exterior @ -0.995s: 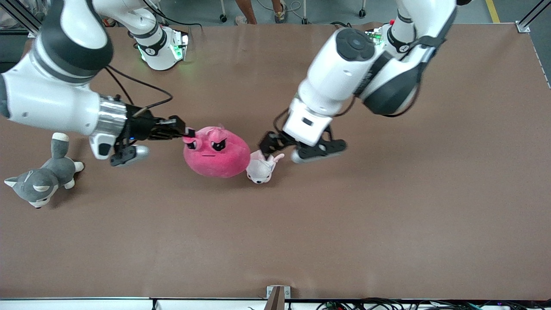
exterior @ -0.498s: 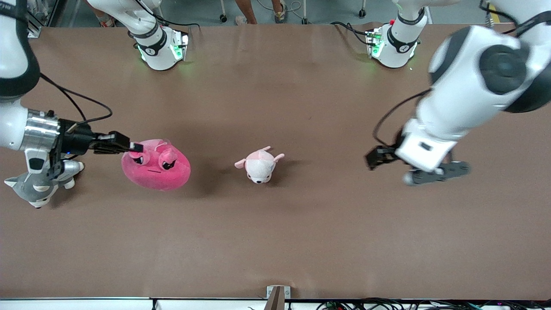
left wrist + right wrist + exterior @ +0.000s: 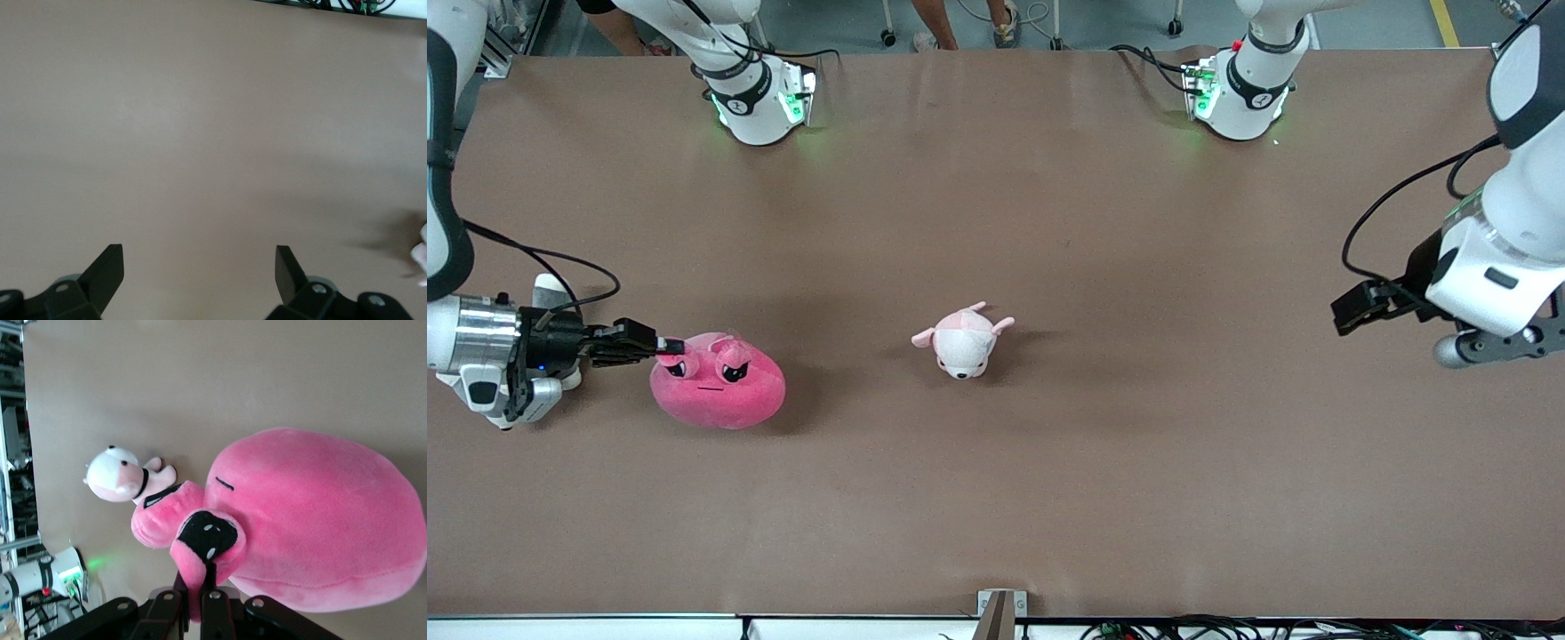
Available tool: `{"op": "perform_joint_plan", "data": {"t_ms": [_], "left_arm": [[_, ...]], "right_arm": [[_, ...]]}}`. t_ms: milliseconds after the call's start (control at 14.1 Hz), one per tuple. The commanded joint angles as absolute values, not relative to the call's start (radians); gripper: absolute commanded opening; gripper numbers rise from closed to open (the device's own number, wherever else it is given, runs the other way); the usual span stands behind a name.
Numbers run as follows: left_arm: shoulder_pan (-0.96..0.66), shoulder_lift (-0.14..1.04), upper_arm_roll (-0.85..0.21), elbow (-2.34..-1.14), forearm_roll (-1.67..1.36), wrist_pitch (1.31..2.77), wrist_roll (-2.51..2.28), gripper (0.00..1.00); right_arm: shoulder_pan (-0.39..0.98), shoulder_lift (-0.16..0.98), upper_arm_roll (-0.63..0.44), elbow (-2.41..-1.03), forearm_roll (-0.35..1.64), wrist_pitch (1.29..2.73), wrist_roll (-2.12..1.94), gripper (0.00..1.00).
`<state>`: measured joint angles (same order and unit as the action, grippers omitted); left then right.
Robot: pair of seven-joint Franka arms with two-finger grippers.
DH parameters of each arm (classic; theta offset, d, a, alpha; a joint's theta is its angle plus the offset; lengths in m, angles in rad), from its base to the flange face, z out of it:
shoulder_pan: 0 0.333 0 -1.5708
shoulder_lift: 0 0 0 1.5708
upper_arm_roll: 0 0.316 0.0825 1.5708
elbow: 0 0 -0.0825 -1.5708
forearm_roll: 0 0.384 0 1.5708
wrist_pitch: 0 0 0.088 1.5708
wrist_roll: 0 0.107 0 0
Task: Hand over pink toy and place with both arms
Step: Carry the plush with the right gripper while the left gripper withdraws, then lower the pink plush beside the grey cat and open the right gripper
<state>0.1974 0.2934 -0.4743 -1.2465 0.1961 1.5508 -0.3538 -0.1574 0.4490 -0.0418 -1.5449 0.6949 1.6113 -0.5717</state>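
Observation:
The pink toy [image 3: 716, 391], a big hot-pink plush with angry dark eyes, hangs from my right gripper toward the right arm's end. I cannot tell whether it touches the table. My right gripper [image 3: 665, 347] is shut on a small ear at its top. The right wrist view shows the fingers [image 3: 198, 587] pinching that pink flap, with the toy's body [image 3: 313, 520] filling the view. My left gripper [image 3: 1498, 345] is open and empty, up over the table's left-arm end. In the left wrist view its fingers [image 3: 198, 260] are spread over bare table.
A small pale pink-and-white plush [image 3: 963, 340] lies mid-table and also shows in the right wrist view [image 3: 120, 475]. A grey-and-white husky plush [image 3: 551, 286] is mostly hidden under my right wrist. The brown table [image 3: 1049, 489] stretches toward the front camera.
My right gripper carried the pink toy from mid-table toward the right arm's end and lower. My left arm swung away from the toy to the left arm's end, gripper open.

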Motion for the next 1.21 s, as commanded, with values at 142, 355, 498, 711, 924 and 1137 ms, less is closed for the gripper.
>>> {"op": "perform_joint_plan", "data": {"t_ms": [142, 355, 498, 711, 924, 1137], "left_arm": [[0.227, 0.174, -0.460, -1.284, 0.198, 1.444, -0.236, 1.00], [0.102, 0.062, -0.294, -1.400, 0.129, 1.442, -0.227, 1.00], [0.002, 0.016, -0.171, -1.457, 0.098, 1.442, -0.218, 1.00], [-0.014, -0.026, -0.101, -1.494, 0.055, 1.443, -0.132, 1.00], [-0.031, -0.063, -0.049, -1.554, 0.041, 1.450, -0.106, 1.00], [-0.026, -0.063, -0.052, -1.554, 0.018, 1.451, -0.104, 1.00]], "right_arm": [[-0.216, 0.531, -0.023, -1.489, 0.704, 1.514, -0.641, 0.00], [-0.251, 0.584, -0.021, -1.486, 0.765, 1.460, -0.653, 0.00], [-0.256, 0.607, -0.021, -1.456, 0.769, 1.454, -0.667, 0.00], [-0.259, 0.623, -0.021, -1.451, 0.767, 1.450, -0.669, 0.00], [-0.267, 0.627, -0.021, -1.451, 0.769, 1.450, -0.669, 0.00], [-0.273, 0.635, -0.021, -1.453, 0.767, 1.448, -0.669, 0.01]]}}
